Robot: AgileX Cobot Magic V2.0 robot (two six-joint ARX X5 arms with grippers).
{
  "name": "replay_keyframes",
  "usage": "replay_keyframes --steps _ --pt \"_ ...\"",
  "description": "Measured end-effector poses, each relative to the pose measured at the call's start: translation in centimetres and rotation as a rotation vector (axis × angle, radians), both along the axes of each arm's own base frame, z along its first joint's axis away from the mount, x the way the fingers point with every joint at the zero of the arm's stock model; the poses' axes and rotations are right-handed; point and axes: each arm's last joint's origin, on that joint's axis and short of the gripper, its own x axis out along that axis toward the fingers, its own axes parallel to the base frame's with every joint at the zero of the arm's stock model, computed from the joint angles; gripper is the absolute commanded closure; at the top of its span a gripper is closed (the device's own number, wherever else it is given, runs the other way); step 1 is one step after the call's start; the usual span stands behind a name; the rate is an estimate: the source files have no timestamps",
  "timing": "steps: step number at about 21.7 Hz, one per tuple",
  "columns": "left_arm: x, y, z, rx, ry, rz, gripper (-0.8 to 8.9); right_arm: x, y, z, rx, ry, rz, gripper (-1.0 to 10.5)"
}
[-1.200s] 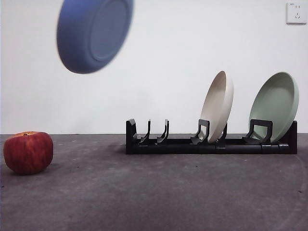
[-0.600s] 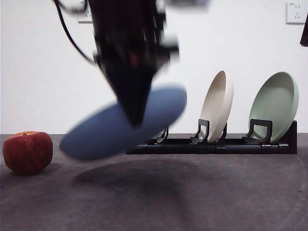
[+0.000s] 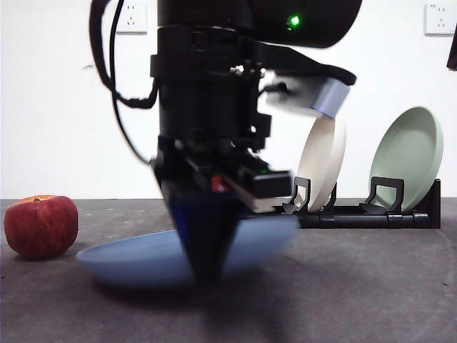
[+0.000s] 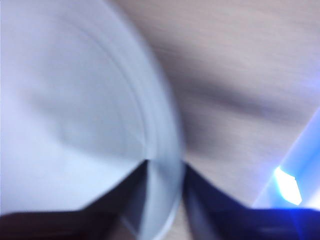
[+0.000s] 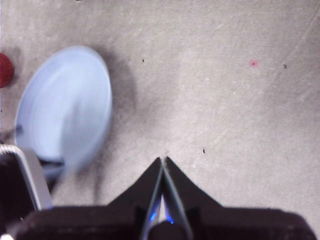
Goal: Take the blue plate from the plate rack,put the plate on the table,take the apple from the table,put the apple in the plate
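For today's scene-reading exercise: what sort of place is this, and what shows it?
Probably a robot test bench, not a kitchen: a bare grey table, plain white wall with sockets, and only a plate rack and apple as props.

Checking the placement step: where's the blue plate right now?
Front view: the blue plate is low at the table, clamped in the left gripper, between the apple and the plate rack.

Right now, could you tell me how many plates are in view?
3: the blue plate low over the table, held by the left claw; a beige plate and a pale green plate upright in the plate rack.
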Motion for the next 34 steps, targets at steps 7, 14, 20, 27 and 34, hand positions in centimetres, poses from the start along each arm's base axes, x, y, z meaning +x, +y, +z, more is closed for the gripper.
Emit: replay_keyframes --steps 7,14,20,27,34 --pt "-0.6 0.2 -0.6 0.031 0.041 0.054 3.64 0.0 0.0 0.0 -0.001 0.003 0.000 9.5" --pt "-2.1 2.1 4.2 -0.132 0.158 0.084 3.77 -0.1 0.1 0.0 0.000 0.001 0.007 9.5" --pt "-5.6 8.9 13.5 -0.416 0.100 0.135 7.32 -0.4 3.0 0.5 0.033 -0.091 0.159 7.1" --pt "-10.4 19.3 19.4 -0.719 0.031 0.314 8.22 0.5 11.2 2.7 0.144 -0.199 0.414 2.8" --pt "-12.5 23.9 20.5 -0.889 0.009 0.437 8.22 4.0 20.3 3.9 0.033 -0.141 0.598 2.8"
